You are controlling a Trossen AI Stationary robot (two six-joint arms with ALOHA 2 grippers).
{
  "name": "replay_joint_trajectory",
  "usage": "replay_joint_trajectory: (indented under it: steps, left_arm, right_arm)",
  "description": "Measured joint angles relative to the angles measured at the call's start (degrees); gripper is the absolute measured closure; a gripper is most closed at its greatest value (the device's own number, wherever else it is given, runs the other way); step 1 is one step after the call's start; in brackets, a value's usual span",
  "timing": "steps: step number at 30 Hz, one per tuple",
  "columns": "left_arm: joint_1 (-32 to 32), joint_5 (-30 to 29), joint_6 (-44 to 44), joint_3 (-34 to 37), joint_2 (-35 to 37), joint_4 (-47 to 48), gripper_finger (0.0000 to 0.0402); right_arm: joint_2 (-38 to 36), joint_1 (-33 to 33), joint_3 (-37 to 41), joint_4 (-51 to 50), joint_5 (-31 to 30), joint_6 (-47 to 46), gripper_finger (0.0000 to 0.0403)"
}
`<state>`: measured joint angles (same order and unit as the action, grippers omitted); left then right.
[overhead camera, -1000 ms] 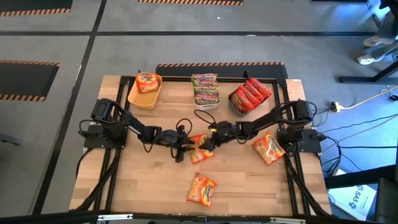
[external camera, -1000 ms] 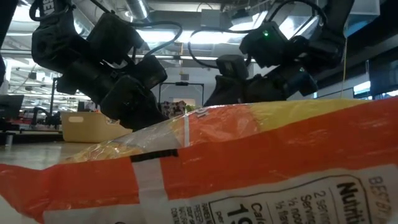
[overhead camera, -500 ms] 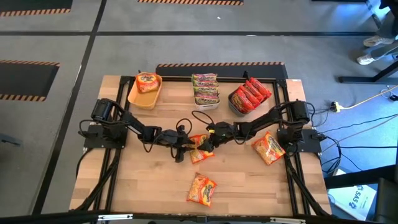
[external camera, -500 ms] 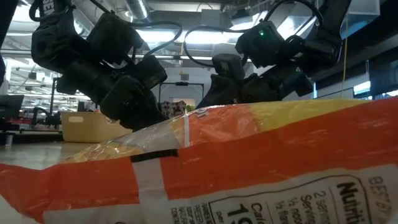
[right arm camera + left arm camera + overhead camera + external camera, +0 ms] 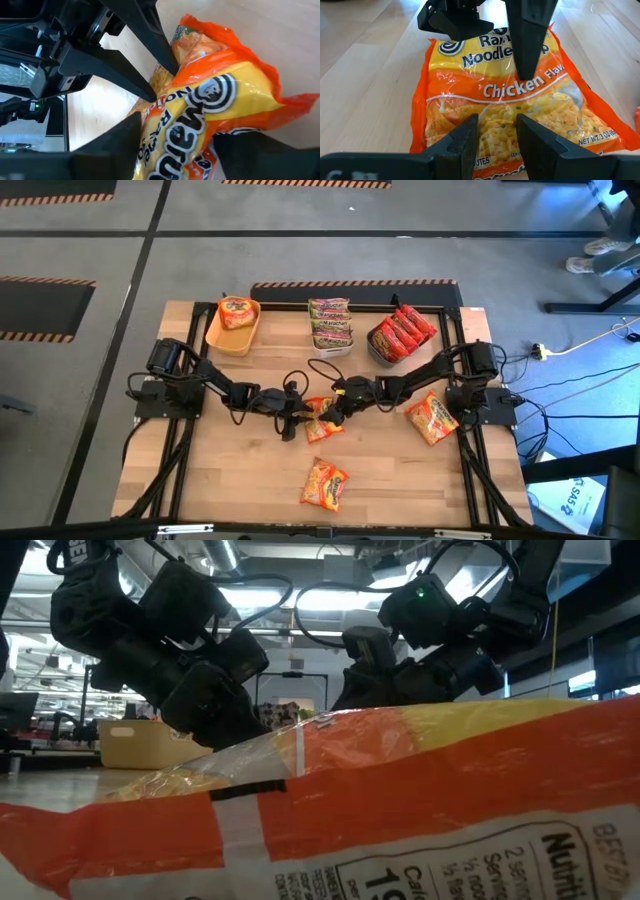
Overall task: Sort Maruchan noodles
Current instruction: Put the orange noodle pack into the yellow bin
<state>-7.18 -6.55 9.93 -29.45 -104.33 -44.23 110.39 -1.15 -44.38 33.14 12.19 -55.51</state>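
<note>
While the left gripper (image 5: 298, 417) pinches one end of the chicken ramen packet (image 5: 322, 418), the right gripper (image 5: 333, 408) straddles its other end, half-closed.

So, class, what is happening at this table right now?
Both arms meet mid-table over one orange-yellow chicken ramen packet. The left gripper pinches one end, while the right gripper straddles the other end. Along the far edge, a yellow bin holds an orange packet, green packets sit stacked, and red ones fill a grey bin. Two orange packets remain loose.
</note>
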Motion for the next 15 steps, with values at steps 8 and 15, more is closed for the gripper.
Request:
replay_joint_trajectory:
  steps: [8, 15]
  left_arm:
    - [0.00, 0.00, 0.00, 0.02, 0.00, 0.00, 0.0273]
    - [0.01, -0.02, -1.09, 0.02, -0.02, -0.03, 0.0273]
  right_arm:
    - [0.02, 0.00, 0.04, -0.10, -0.61, 0.60, 0.0263]
    - [0.02, 0.00, 0.09, -0.10, -0.73, 1.82, 0.0321]
